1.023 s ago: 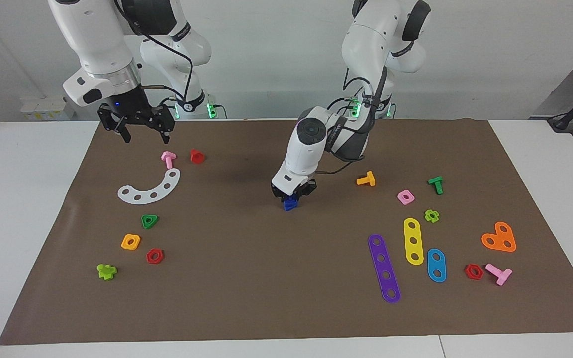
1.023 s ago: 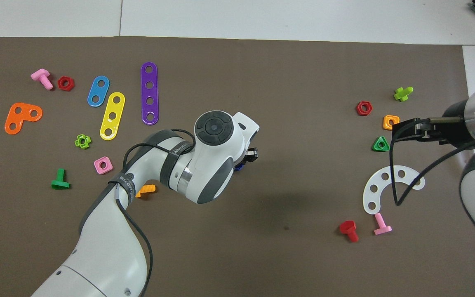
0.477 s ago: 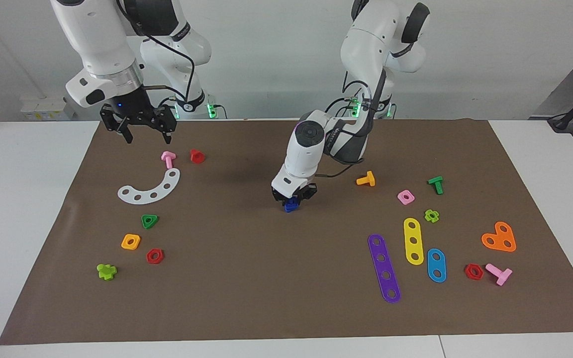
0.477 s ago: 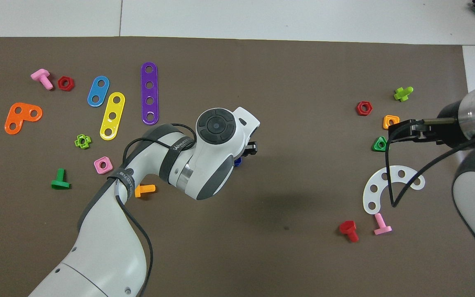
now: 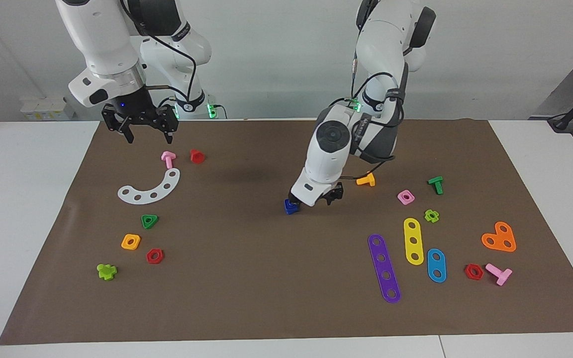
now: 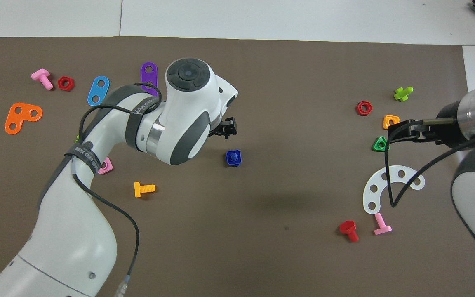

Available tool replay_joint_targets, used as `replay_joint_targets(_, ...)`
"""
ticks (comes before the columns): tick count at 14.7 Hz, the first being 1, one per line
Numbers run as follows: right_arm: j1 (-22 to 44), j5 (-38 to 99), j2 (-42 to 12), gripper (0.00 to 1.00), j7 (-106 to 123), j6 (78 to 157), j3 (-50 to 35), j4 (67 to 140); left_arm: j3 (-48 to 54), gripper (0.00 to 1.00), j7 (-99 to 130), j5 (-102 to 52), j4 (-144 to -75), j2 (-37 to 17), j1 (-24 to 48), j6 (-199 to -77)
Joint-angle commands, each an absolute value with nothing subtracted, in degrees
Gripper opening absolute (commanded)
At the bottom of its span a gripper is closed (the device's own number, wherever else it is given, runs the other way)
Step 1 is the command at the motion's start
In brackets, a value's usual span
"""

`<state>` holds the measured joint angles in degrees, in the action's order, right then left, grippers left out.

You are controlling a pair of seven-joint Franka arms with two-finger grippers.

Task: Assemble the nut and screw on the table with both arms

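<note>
The dark blue square nut [image 5: 291, 206] [image 6: 233, 158] lies on the brown sheet in the middle of the table [image 5: 28, 209]. A round blue stem end shows in its hole, which I take for the screw [image 6: 233, 156]; its head is hidden. My left gripper [image 5: 333, 197] [image 6: 226, 128] hangs open and empty above the sheet, beside the nut toward the left arm's end and apart from it. My right gripper [image 5: 147, 132] [image 6: 400, 131] waits open in the air over the sheet, roughly above the green triangular nut.
An orange bolt [image 5: 366, 179], a pink square nut [image 5: 406, 197] and a green bolt [image 5: 435, 184] lie close to the left arm. Coloured strips [image 5: 384, 267] lie farther out. A white curved strip [image 5: 151, 189], a green triangular nut [image 5: 149, 221] and a red bolt [image 5: 197, 156] lie toward the right arm's end.
My left gripper opened, let go of the blue nut and screw on the sheet, and drew away toward the left arm's end. The right gripper barely moved.
</note>
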<state>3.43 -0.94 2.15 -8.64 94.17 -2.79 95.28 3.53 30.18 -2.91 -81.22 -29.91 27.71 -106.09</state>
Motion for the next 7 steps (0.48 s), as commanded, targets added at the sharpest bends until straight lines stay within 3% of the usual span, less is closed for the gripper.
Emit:
replay_joint_targets(1, 2.73, -0.62, 2.20, 1.00, -7.38, 92.90, -3.08, 95.18, 3.95, 1.00, 22.62, -1.67, -78.84, -28.41, 22.00, -102.13)
replay_joint_targets(4, 2.81, -0.62, 2.46, 1.00, -7.47, 92.81, -3.08, 95.80, 3.87, 1.00, 10.32, -1.93, -82.95, -21.91, 15.14, -98.89)
replay_joint_targets(7, 2.81, -0.62, 2.46, 1.00, -7.38, 92.81, -3.08, 95.89, 3.52, 1.00, 3.62, -1.41, -94.35, -12.51, 9.07, -99.75)
